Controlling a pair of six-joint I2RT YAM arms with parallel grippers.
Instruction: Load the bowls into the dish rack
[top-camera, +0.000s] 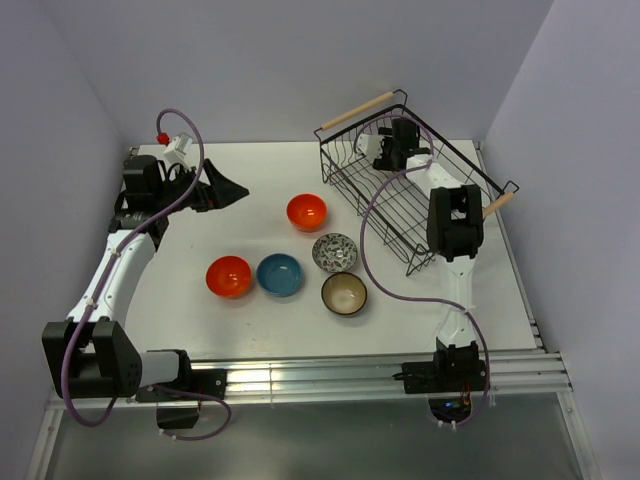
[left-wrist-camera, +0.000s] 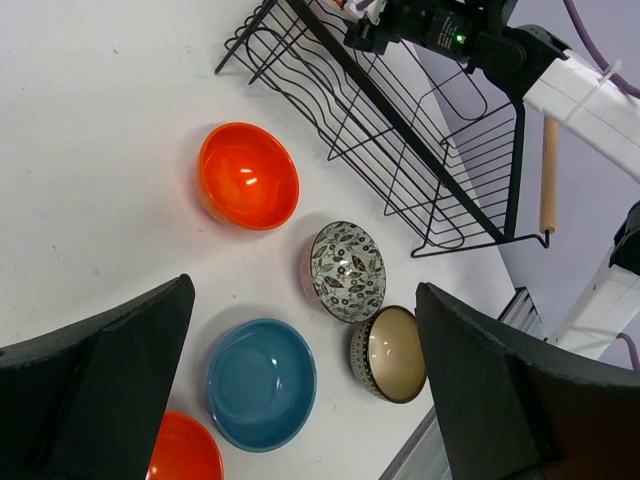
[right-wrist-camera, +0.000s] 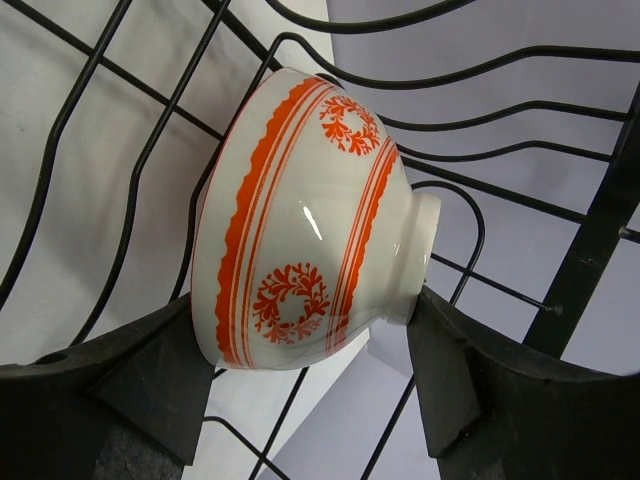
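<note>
My right gripper (top-camera: 387, 150) is inside the far end of the black wire dish rack (top-camera: 400, 205). In the right wrist view it (right-wrist-camera: 310, 345) is shut on the orange-and-white patterned bowl (right-wrist-camera: 300, 220), held on its side between rim and foot, just over the rack wires (right-wrist-camera: 590, 240). Five bowls sit on the table: an orange one (top-camera: 306, 211), another orange one (top-camera: 229, 276), a blue one (top-camera: 279, 274), a grey-and-white patterned one (top-camera: 335, 251) and a dark brown one with a beige inside (top-camera: 344, 293). My left gripper (top-camera: 225, 190) is open and empty, left of the bowls.
The rack has light wooden handles at the far left (top-camera: 357, 110) and the right (top-camera: 497, 204). The left wrist view shows the rack (left-wrist-camera: 400, 130), the orange bowl (left-wrist-camera: 248, 188), the grey-and-white bowl (left-wrist-camera: 347, 270), the blue bowl (left-wrist-camera: 261, 383) and the brown bowl (left-wrist-camera: 391, 352). Walls enclose the table.
</note>
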